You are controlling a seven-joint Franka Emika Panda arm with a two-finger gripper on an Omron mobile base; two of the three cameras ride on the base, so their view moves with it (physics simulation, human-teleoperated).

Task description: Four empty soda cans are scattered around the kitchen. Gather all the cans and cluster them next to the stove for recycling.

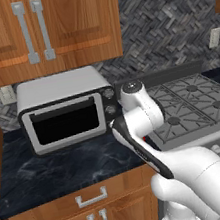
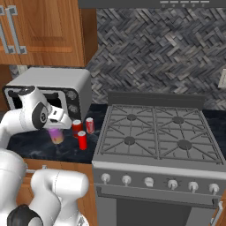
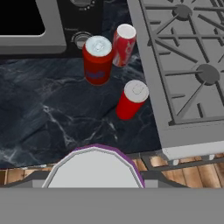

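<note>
Three cans [image 3: 114, 65] beside stove [image 3: 183, 65], pincer [image 2: 56, 131] gripping purple can [image 2: 56, 136]

Silver toaster oven [image 1: 64, 114] on black marbled counter [image 1: 61, 171], wooden cabinets [image 1: 43, 29] above, wall outlet [image 1: 214, 37] on tiles

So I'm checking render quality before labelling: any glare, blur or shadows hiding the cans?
Hand view: sharp, three cans clear, casting no visible shadow on the counter; the purple can looms large, cut by the edge. Right base view: even light, cans small, no glare. Left base view: arm blocks them.
</note>
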